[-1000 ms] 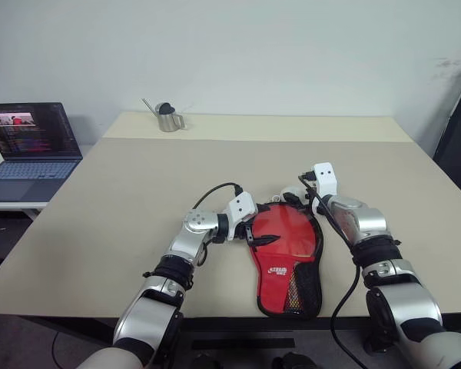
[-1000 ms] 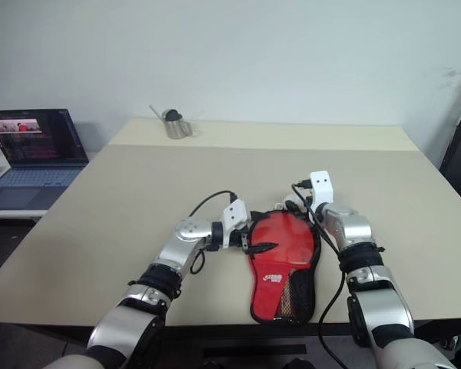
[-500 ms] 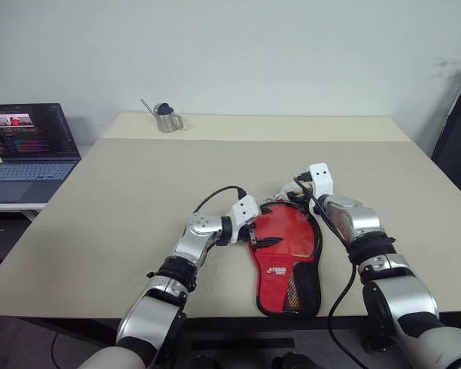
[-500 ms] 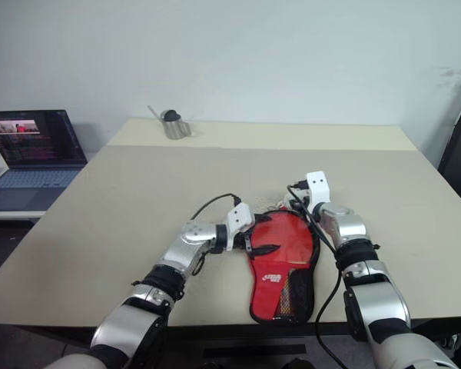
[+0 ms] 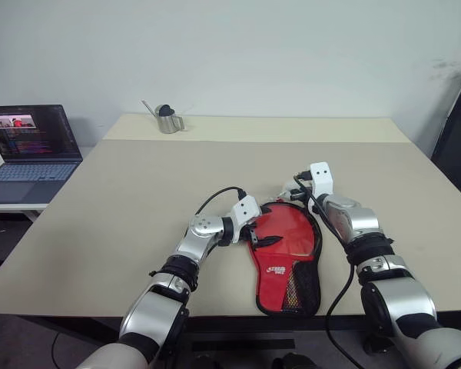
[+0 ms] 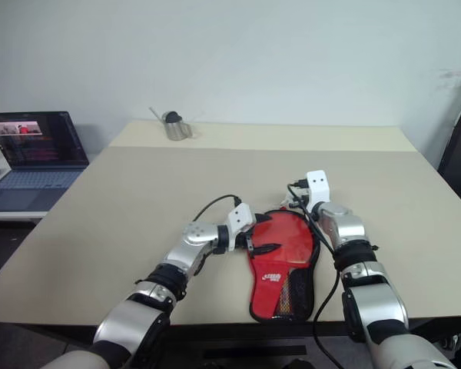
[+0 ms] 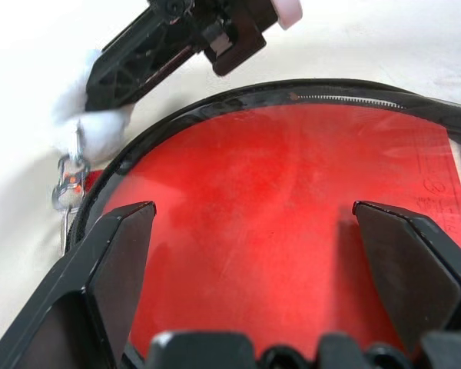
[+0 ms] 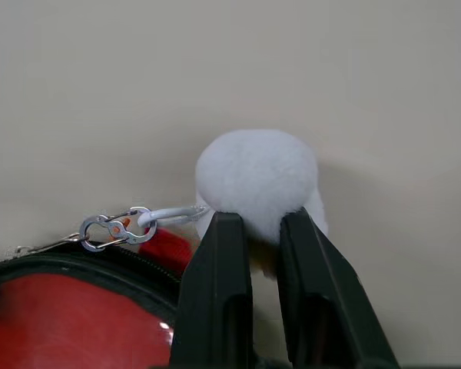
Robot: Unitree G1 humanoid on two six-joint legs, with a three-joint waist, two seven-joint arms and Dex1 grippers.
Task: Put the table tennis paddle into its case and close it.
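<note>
Case point(image 5: 286, 254) lies on tabletop point(image 5: 138, 192), red face up. Right tool point(image 8: 253, 231) clenched on white pompom point(image 8: 257, 177) at case's round end. Left tool point(image 7: 253, 231) released, fingers spread over case.

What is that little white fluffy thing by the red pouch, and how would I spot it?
Find the red case near the front edge of the table. At its far, rounded end a small metal clasp links the zip to a white pompom, pinched by the right end effector. It is the only fluffy white ball there.
</note>
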